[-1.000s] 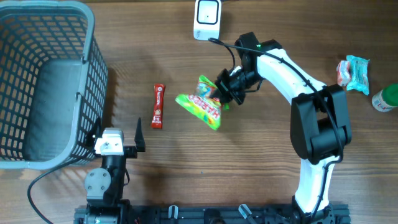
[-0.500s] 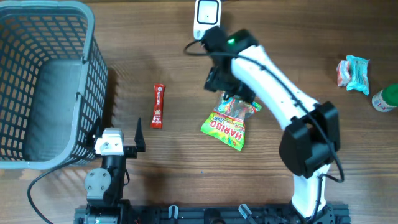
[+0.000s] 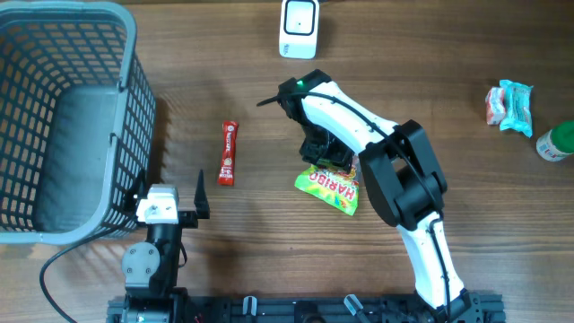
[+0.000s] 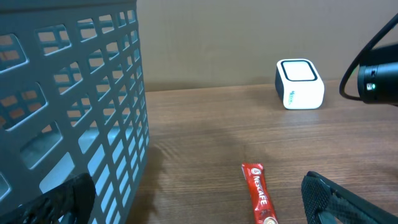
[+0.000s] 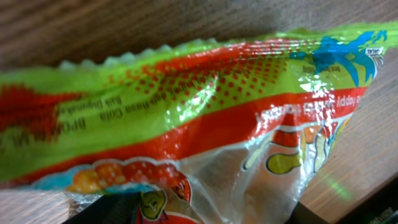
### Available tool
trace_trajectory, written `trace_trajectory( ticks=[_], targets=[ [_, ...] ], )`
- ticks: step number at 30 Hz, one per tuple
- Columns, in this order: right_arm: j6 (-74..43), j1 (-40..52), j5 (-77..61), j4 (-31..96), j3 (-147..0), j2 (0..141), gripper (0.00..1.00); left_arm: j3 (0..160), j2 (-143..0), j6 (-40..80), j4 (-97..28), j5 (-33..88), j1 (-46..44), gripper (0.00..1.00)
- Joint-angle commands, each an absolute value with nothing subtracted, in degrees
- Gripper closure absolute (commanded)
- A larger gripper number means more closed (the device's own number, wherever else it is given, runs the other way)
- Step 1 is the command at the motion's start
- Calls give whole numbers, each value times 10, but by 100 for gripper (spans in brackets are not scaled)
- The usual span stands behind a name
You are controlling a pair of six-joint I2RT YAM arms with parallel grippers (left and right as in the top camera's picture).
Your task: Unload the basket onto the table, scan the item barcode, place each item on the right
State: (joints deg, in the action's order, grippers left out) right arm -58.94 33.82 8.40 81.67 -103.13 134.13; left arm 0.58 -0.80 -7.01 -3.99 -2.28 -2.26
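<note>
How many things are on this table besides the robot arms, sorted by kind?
Sealed packets: 3 (Haribo gummy bag, red Nescafe stick, teal snack packet)
Bottles: 1 (green-capped bottle)
Baskets: 1 (grey plastic basket)
Scanners: 1 (white barcode scanner)
Total: 6
</note>
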Motion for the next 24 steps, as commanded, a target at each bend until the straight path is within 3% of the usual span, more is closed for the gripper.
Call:
trace_trajectory(
  ticks=[1,2,3,6,9,12,13,15,18,21,24],
  targets=[
    [-586,336,81,803,-997,1419,55,3,-4,-67,-39,-25,-24,0],
    [-585,332,76,804,-997,1423,83,3,-4,-67,-39,-24,-24,0],
    [-583,329,71,804,-997,1425,95,3,-4,-67,-39,-24,-24,0],
    [-449,315,-31,803,-1029,1422,96,3,-4,-67,-39,-24,-24,0],
    [-395,300,-169,861,-1090,1405,96,3,-4,-67,-39,-25,-24,0],
    [-318,264,-491,924,-1143,1366,96,3,-4,-67,-39,-25,-24,0],
    [-345,250,-583,924,-1143,1348,96,3,-4,-67,-39,-25,-24,0],
    [-418,238,-626,923,-1143,1337,96,3,-4,-67,-39,-25,-24,0],
    [-396,234,-665,881,-1143,1337,96,3,-4,-67,-39,-25,-24,0],
    [-165,234,-680,826,-1143,1337,96,3,-4,-67,-39,-25,-24,0],
    [101,234,-912,766,-1143,1337,96,3,-4,-67,-39,-25,-24,0]
  ],
)
